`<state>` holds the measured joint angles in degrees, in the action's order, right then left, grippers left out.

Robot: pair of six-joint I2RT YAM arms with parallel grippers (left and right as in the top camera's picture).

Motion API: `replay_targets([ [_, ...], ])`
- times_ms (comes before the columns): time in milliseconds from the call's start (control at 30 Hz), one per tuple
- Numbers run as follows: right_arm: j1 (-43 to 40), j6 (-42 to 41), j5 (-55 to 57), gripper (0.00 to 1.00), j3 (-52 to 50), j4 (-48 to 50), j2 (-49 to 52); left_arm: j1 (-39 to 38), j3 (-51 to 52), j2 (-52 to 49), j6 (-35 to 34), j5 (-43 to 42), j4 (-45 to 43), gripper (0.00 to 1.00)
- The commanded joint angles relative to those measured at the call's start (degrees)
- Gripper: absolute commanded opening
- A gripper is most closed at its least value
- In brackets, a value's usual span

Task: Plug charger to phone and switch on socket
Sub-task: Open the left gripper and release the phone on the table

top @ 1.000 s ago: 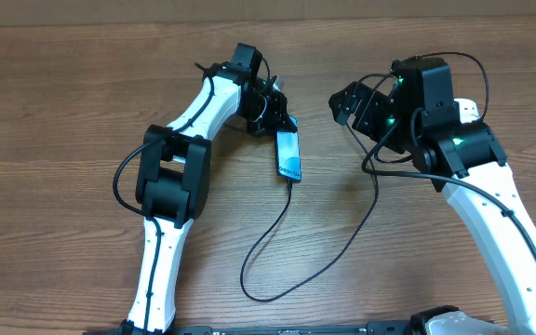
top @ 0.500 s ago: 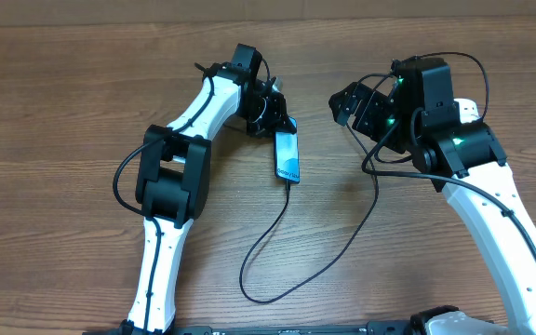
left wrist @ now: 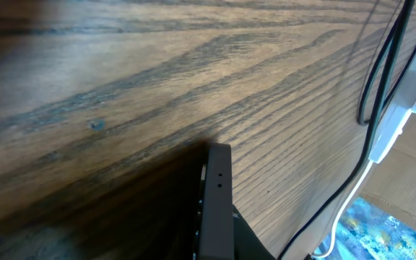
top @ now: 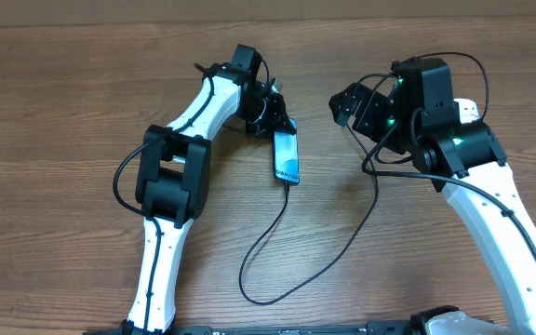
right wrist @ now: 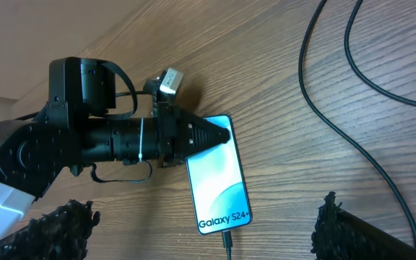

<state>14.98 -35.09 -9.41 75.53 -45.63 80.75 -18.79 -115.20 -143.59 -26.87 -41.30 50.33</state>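
Two views show phone [right wrist: 217, 175] screen lit.

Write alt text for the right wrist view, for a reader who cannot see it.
A phone with a lit teal screen reading Galaxy S24+ lies on a wooden table, the charger connector at its bottom edge. The left gripper has its tip at the phone's top corner, and black cables loop at right.

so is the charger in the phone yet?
In. Right wrist view shows the charger tip seated in the bottom edge of the phone; overhead, its cable runs off from there.
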Motion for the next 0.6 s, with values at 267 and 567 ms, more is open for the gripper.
replay_targets([
  [267,-0.15,0.5,0.79,1.0,-0.2,0.17,0.2,-0.48,1.2,0.44,-0.59,2.82,0.85,0.24],
  [567,-0.15,0.48,0.76,1.0,-0.2,-0.02,0.2,-0.48,1.2,0.44,-0.55,3.02,1.6,0.31],
])
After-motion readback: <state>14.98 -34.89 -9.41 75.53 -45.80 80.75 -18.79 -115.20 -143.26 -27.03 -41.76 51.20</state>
